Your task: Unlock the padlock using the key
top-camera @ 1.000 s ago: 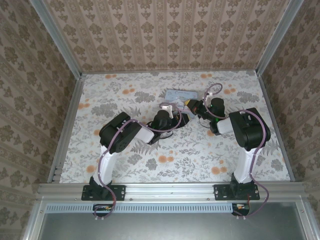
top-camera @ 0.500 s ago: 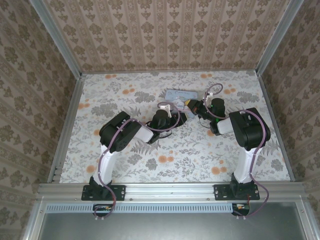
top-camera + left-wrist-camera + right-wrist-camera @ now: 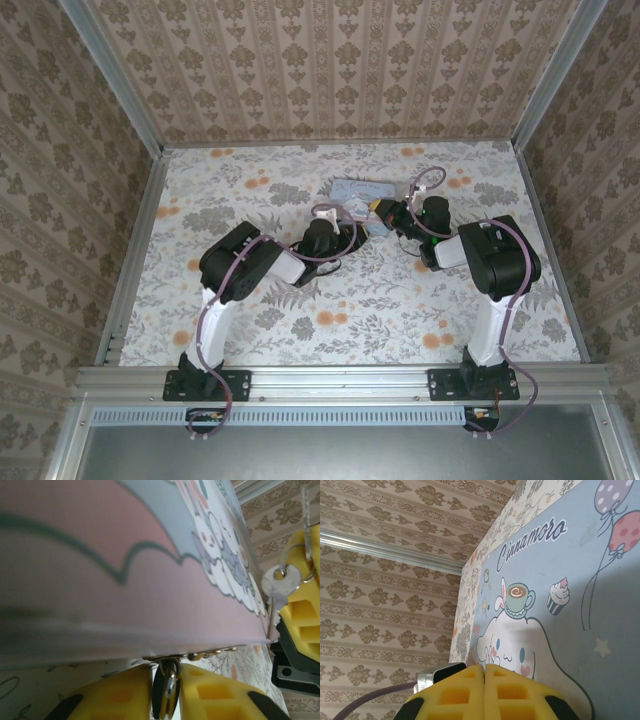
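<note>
A small dark padlock (image 3: pixel 162 696) with a shiny shackle hangs from the hasp under the pink band of the cartoon tin (image 3: pixel 125 580). My left gripper (image 3: pixel 167 672) is closing around the padlock, with one yellow finger on each side. The silver key (image 3: pixel 276 584) hangs by its ring from the yellow fingers (image 3: pixel 300 610) of my right gripper, blade down, its tip at the tin's corner. In the right wrist view the right gripper (image 3: pixel 485 666) has its pads pressed together over the tin's lid (image 3: pixel 570 595). From above, both grippers (image 3: pixel 350 224) (image 3: pixel 382 211) meet at the tin's near edge (image 3: pixel 358 187).
The tin lies on the flowered mat (image 3: pixel 300 300) at the middle back of the table. Patterned walls (image 3: pixel 330 60) close in the back and both sides. Open mat lies to the left and in front of the arms.
The left gripper has crept a little toward the tin and is closing its fingers around the padlock. The right arm has held still.
</note>
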